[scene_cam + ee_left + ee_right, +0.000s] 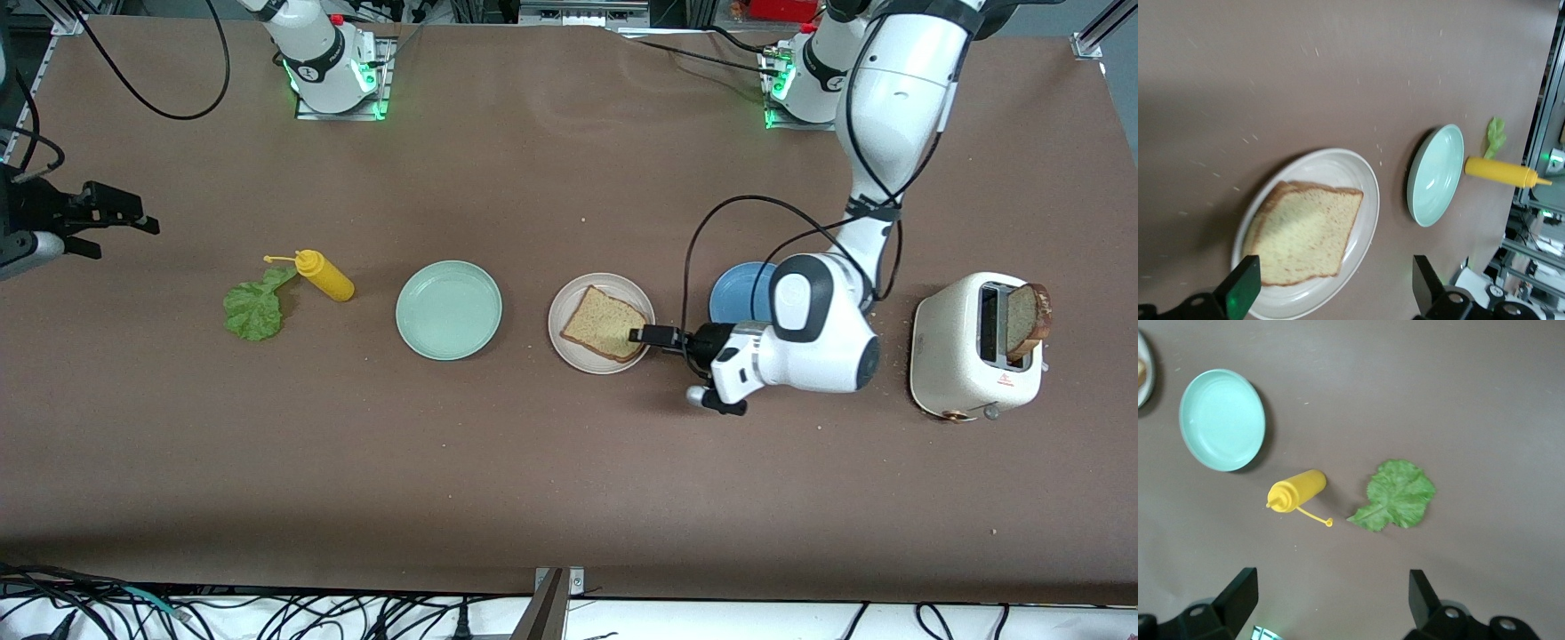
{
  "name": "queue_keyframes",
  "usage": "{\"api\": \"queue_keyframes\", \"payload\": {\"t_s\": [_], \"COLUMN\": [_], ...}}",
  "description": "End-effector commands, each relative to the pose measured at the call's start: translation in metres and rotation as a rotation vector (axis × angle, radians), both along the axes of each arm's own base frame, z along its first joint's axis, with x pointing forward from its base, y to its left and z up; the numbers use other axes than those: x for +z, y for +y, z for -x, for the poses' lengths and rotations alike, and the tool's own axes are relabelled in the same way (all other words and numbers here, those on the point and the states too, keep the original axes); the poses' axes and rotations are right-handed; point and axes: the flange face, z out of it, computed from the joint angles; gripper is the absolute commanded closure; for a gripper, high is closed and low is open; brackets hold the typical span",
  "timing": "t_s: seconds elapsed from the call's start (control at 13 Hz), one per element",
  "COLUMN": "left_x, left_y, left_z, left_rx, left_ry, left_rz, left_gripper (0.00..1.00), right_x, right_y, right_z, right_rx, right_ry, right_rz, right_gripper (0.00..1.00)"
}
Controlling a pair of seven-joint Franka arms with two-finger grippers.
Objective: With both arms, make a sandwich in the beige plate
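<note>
Front view: one bread slice (605,324) is laid on the beige plate (564,307), left pincer (656,336) open beside it, right pincer (111,216) open; lettuce (253,308) and toaster slice (1027,320) remain.

One slice on the plate, the rest strung along the table

A bread slice (604,324) lay on the beige plate (564,340) at mid-table, and my left gripper (655,335) sat at that plate's rim, toward my left arm's end. Next that way came another plate (736,289), then the toaster (973,346) with a slice (1027,321) standing in its slot. Toward my right arm's end lay a third plate (449,310), the bottle (325,276) and the lettuce leaf (254,308); my right gripper (124,222) waited at the table's edge.
</note>
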Motion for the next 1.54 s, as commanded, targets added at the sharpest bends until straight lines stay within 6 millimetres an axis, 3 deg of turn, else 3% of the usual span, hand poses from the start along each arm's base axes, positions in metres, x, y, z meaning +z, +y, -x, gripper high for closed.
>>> {"api": "queue_keyframes", "payload": {"t_s": [0.0,0.46,0.85,1.08,1.31,1.46], "left_x": [0.045,0.075,0.140,0.196,0.235,0.245], "left_y": [0.045,0.144,0.229,0.273,0.294,0.303], "left_z": [-0.010,-0.027,-0.014,-0.002,0.011,0.020], "left_rx": [-0.029,-0.067,-0.125,-0.088,-0.108,-0.108], "left_ry": [-0.097,-0.178,-0.178,-0.200,-0.229,-0.196], "left_rz": [-0.124,-0.440,-0.650,-0.685,-0.802,-0.808], "left_gripper": [0.00,0.00,0.00,0.00,0.00,0.00], "right_x": [-0.020,-0.091,-0.183,-0.230,-0.284,-0.316], "right_y": [0.000,-0.029,-0.059,-0.061,-0.064,-0.060], "right_z": [0.030,0.056,0.082,0.095,0.099,0.104], "right_rx": [0.156,0.388,0.476,0.499,0.554,0.547], "right_ry": [-0.088,-0.226,-0.387,-0.447,-0.564,-0.619], "right_rz": [-0.133,-0.392,-0.599,-0.669,-0.720,-0.770], "right_gripper": [0.00,0.00,0.00,0.00,0.00,0.00]}}
